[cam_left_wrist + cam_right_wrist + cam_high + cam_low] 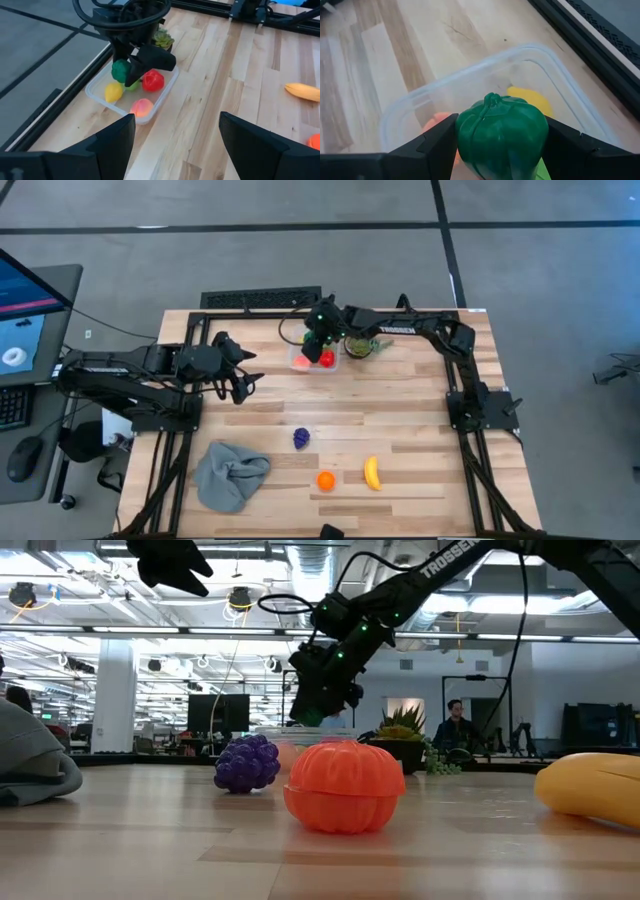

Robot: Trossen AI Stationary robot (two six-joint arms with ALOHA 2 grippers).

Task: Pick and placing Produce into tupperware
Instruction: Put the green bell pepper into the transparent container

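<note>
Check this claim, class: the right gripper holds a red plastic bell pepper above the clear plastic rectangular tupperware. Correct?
Not quite. The right gripper holds a green plastic bell pepper, not a red one, above the clear plastic rectangular tupperware; the right wrist view shows it.

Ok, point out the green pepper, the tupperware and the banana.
green pepper [502, 131]: right wrist view, front face.
tupperware [96, 95]: left wrist view, near rim corner.
banana [372, 473]: high view, mid-body.
</note>
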